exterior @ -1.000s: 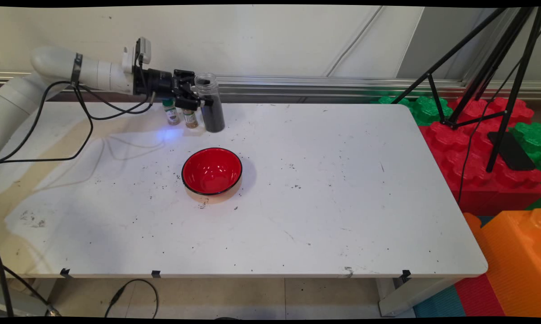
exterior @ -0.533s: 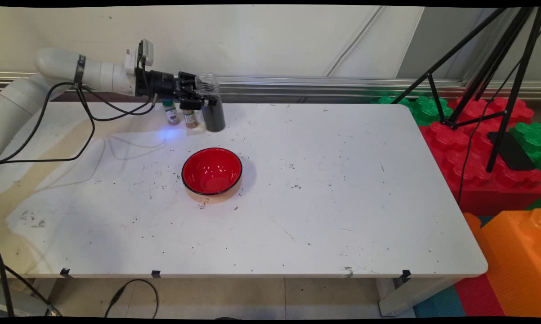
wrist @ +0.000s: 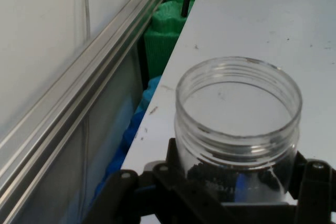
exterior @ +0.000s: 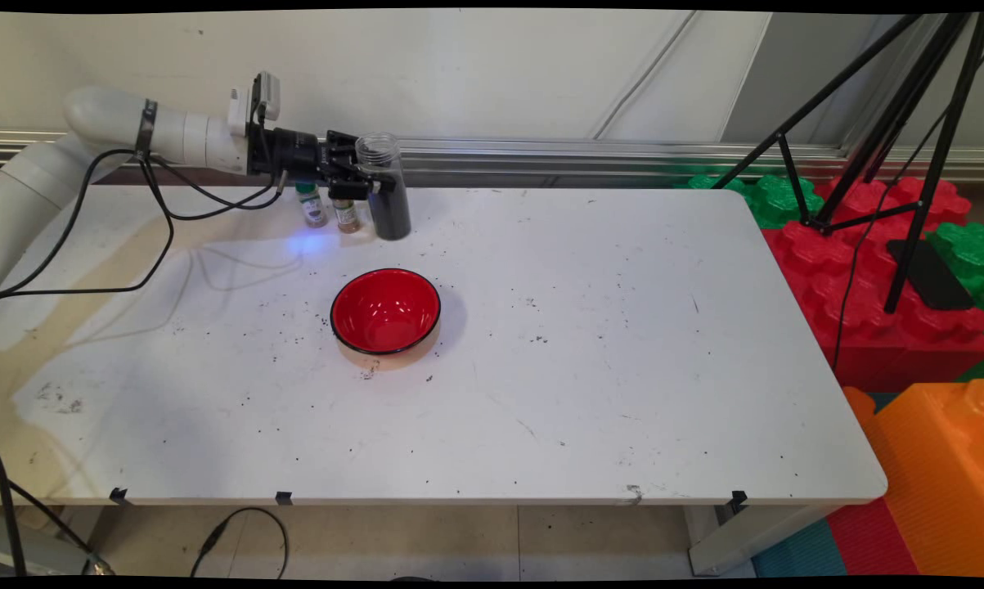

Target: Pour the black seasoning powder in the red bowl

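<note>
pincer (exterior: 369, 181) grips upright jar (exterior: 384, 190), mouth up, nr bowl (exterior: 385, 311)

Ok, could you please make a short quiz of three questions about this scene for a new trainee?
1. True or false: the clear jar in the gripper has no lid.
2. How many small spice bottles stand beside the jar? A) one B) two C) four
3. Fill in: the red bowl on the table is ____ inside.

Key
1. True; its mouth is open in the hand view, and dark grains fill its lower part.
2. B.
3. Empty.
</note>
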`<state>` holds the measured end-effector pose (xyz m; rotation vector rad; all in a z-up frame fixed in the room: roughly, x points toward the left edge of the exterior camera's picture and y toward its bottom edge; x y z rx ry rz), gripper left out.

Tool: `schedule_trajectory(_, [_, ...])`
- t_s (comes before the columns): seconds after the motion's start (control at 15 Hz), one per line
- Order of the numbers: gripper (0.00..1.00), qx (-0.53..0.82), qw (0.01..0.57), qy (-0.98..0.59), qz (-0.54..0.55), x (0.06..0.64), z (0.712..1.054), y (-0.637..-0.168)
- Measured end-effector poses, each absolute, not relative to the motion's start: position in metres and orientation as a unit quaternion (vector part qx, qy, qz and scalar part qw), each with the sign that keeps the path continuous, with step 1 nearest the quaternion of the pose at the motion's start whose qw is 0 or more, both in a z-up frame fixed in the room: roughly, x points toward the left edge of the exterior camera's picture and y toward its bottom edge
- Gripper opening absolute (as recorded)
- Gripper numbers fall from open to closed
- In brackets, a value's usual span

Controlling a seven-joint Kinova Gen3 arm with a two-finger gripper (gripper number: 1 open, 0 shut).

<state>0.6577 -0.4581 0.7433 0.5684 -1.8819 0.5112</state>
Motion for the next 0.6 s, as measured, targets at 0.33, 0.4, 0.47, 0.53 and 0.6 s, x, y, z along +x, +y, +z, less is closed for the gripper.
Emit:
schedule_trajectory(0.33, [0.00, 0.237, 0.535, -0.782, 0.214, 0.657, 0.751, -0.456])
schedule_trajectory(0.4, [0.00, 0.236, 0.537, -0.781, 0.213, 0.657, 0.754, -0.456])
schedule_trajectory(0.47, [0.00, 0.235, 0.540, -0.779, 0.214, 0.656, 0.758, -0.455])
schedule_trajectory(0.53, [0.00, 0.234, 0.542, -0.778, 0.214, 0.655, 0.761, -0.454])
schedule_trajectory(0.6, [0.00, 0.234, 0.544, -0.777, 0.215, 0.655, 0.764, -0.453])
